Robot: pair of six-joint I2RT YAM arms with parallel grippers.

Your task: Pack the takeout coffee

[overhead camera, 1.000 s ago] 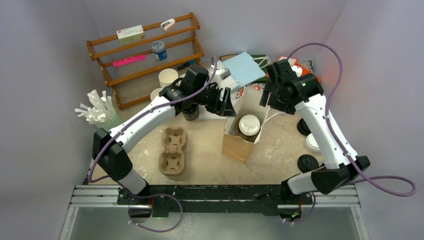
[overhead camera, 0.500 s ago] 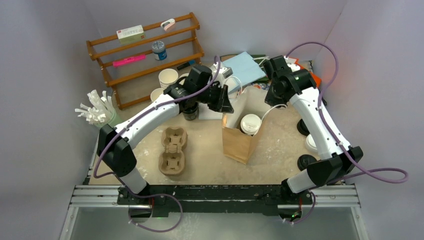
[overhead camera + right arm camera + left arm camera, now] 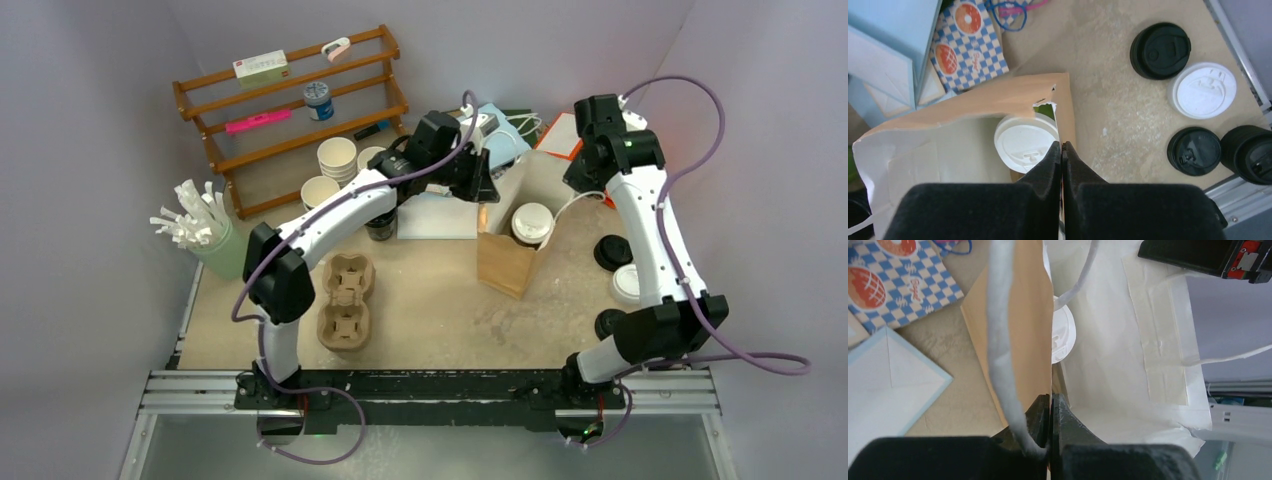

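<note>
A coffee cup point(image 3: 531, 222) is sat inside the paper bag point(image 3: 500, 270) mid-table, with the cup tray point(image 3: 345, 302) parked well off to its left, loose lids point(image 3: 612, 252) scattered to its right and the rack point(image 3: 300, 139) set back at far left.

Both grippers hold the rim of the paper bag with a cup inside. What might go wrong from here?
1. The paper bag rim has a small tear right by the right gripper; more pull could rip it further.
2. The left gripper pinches the other rim, so uneven lifting or spreading may tip the lidded cup inside.
</note>
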